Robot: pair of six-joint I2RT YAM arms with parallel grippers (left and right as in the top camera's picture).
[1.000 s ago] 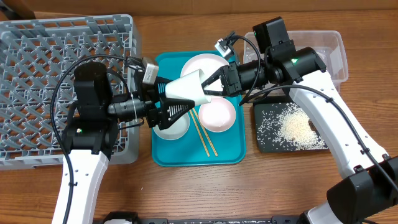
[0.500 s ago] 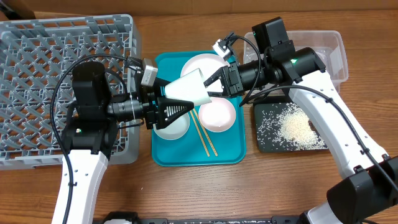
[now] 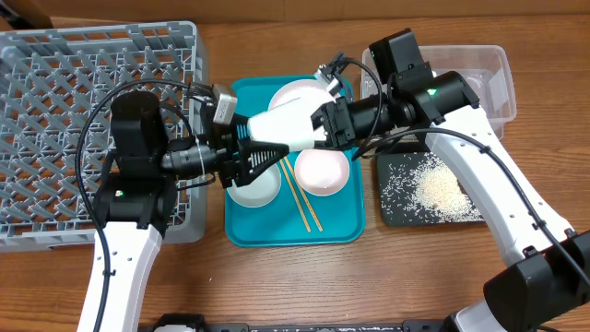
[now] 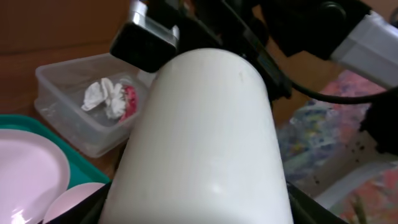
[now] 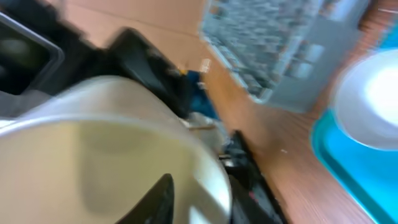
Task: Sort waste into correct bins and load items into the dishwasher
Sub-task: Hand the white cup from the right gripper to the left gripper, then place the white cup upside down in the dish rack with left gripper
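Note:
The small white cup hangs on its side above the teal tray, between both grippers; it fills the left wrist view. My left gripper is shut on its base end. My right gripper is opening at its rim, one finger inside the cup. Below lie the white plate, the white-pink bowl, a pale bowl and the chopsticks. The grey dish rack stands at the left.
The clear tub at the back right holds the white tissue and red wrapper. The black tray holds rice. The teal tray sits between rack and bins.
My right gripper began to open at the cup's rim; before it was shut. The cup tilted flatter. The left arm barely moved.

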